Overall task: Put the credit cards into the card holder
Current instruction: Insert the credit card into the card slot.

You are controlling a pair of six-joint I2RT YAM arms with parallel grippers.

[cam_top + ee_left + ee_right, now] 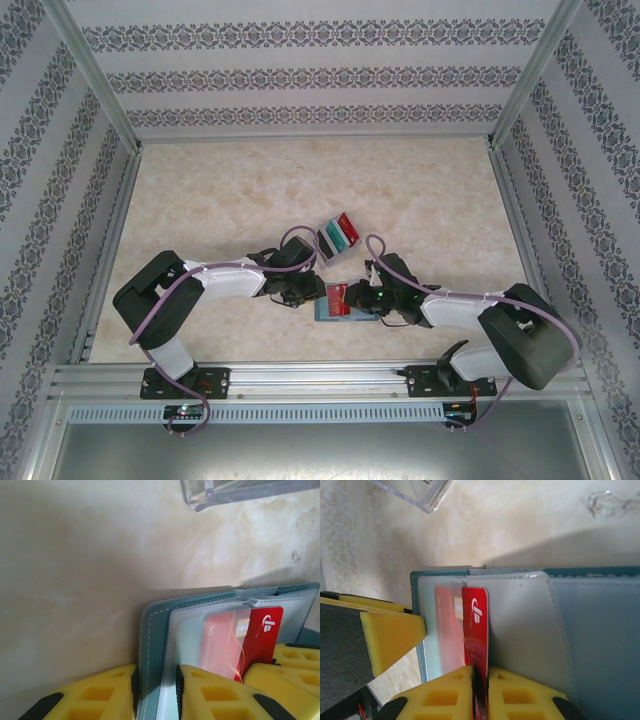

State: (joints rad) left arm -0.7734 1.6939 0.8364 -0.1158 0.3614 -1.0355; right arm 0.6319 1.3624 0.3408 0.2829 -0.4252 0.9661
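Observation:
The teal-blue card holder [322, 312] lies open on the table between both arms. My left gripper [157, 680] is part open around its edge, with the teal cover [155, 635] and a clear sleeve between its fingers. A red credit card [476, 625] stands half inside a clear sleeve of the holder [600, 630], logo end still outside. My right gripper [480, 677] is opening around that card's near end. In the top view the left gripper [305, 295] and right gripper [362, 298] meet over the holder. More credit cards, one red [347, 228] and one teal-green [330, 240], stand in the tray behind.
A clear plastic tray [337, 237] sits just beyond the holder; its corner shows in the left wrist view [240, 492] and right wrist view [420, 492]. Aluminium frame rails and patterned walls bound the marble-look table [200, 200].

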